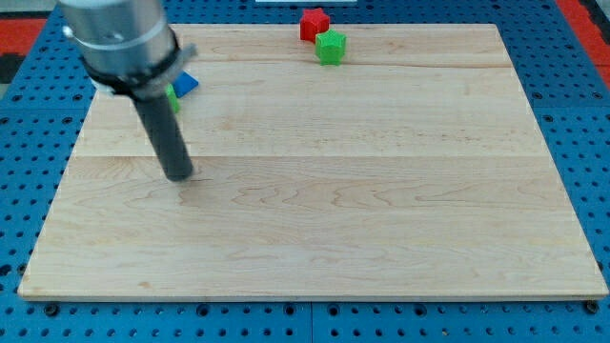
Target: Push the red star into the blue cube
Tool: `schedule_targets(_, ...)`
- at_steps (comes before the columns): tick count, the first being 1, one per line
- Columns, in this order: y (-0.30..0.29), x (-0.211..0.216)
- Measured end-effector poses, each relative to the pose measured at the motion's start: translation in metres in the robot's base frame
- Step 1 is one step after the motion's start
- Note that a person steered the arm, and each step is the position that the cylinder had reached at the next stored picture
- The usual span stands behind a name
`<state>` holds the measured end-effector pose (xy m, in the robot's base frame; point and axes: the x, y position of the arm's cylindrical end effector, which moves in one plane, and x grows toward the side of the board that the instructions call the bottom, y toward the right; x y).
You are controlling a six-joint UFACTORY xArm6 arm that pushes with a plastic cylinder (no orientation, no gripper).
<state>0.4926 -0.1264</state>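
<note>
The red block [314, 23], which looks star-shaped, sits at the view's top edge of the wooden board [381, 210], right of centre. A green block [331, 46] touches it on its lower right. A blue block [186, 83] lies at the view's upper left, partly hidden behind the arm, so its shape is unclear. My tip [179, 175] rests on the board below the blue block, about a hundred pixels from it and far to the left of the red block.
A sliver of another green block [172, 94] shows beside the blue one, mostly hidden by the rod. The board lies on a blue perforated table [19, 191].
</note>
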Motion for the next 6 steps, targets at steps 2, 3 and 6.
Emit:
schedule_targets(2, 0.161, -0.062)
schedule_targets(3, 0.223, -0.166)
schedule_targets(6, 0.231, -0.301)
